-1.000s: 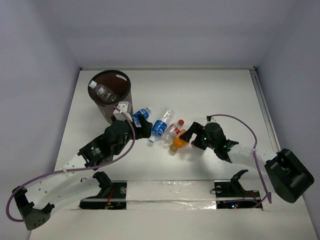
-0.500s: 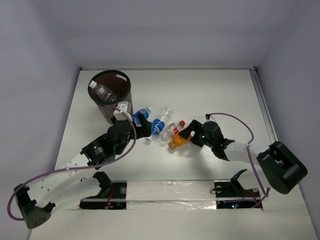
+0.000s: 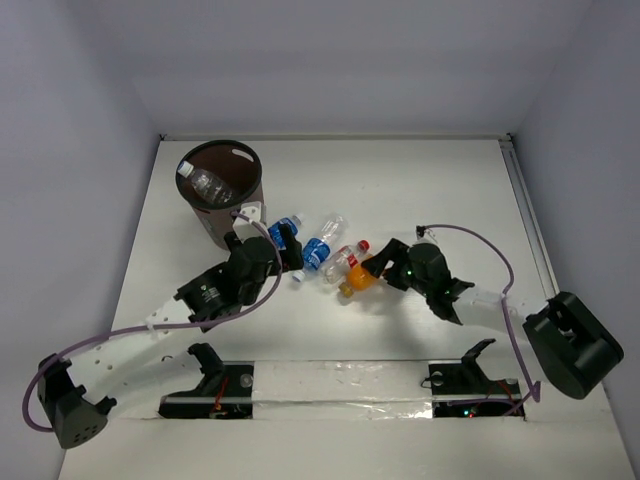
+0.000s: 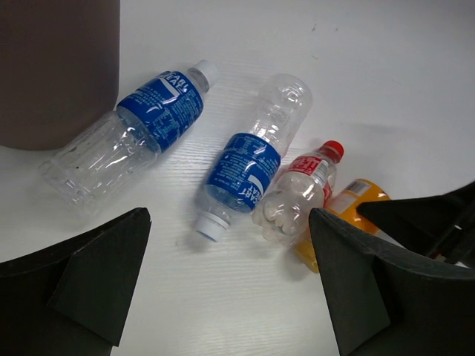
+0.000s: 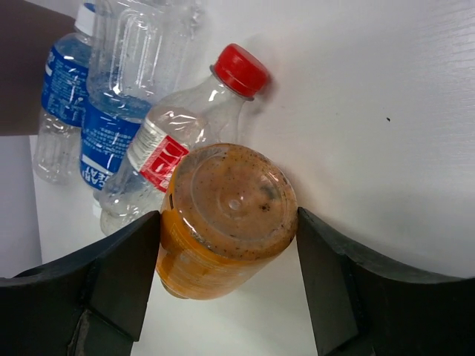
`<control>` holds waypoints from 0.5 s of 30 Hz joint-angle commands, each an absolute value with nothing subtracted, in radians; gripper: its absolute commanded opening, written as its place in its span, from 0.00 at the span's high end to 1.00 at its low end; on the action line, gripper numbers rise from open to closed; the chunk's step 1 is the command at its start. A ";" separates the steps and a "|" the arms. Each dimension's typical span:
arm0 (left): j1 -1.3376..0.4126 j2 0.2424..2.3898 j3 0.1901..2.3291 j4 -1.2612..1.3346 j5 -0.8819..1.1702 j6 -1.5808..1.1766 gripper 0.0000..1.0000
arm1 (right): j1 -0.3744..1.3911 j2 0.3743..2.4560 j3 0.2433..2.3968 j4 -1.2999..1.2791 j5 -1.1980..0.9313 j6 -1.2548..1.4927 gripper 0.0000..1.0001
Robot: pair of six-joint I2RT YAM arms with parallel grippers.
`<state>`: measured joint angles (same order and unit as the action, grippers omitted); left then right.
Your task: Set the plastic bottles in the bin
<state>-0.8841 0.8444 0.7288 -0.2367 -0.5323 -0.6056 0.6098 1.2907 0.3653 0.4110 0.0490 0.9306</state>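
now the right hand (image 5: 226,222) clamps the orange bottle (image 5: 230,193); the left hand (image 4: 228,215) hangs wide open above two blue-labelled bottles (image 4: 241,170).

On the white desk (image 3: 420,190) the dark brown round waste bin (image 3: 222,205) stood at the far left, with a clear plastic bottle (image 3: 208,183) lying inside it. To its right, nearer the arms, four bottles lay in a row: a clear blue-labelled plastic bottle (image 4: 141,133) just beside the bin's wall, then a second blue-labelled plastic bottle (image 4: 252,159), then a clear red-capped plastic bottle (image 4: 300,196) touching it, and last an orange white-labelled plastic bottle (image 3: 357,281), lying between the fingers (image 5: 126,282) of the right gripper (image 5: 226,215), against both. The left gripper (image 4: 228,215), fingers apart, sat before the two blue-labelled bottles
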 commanded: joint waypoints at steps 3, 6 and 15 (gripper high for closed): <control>-0.888 0.891 0.753 -0.221 -0.621 -0.617 0.13 | 0.609 1.108 0.345 0.309 0.109 0.870 0.43; -0.888 0.917 0.761 -0.221 -0.666 -0.609 0.14 | 0.609 0.952 0.357 0.179 0.109 0.838 0.44; -0.828 1.009 0.775 -0.175 -0.705 -0.560 0.14 | 0.609 0.726 0.584 -0.127 0.155 0.695 0.45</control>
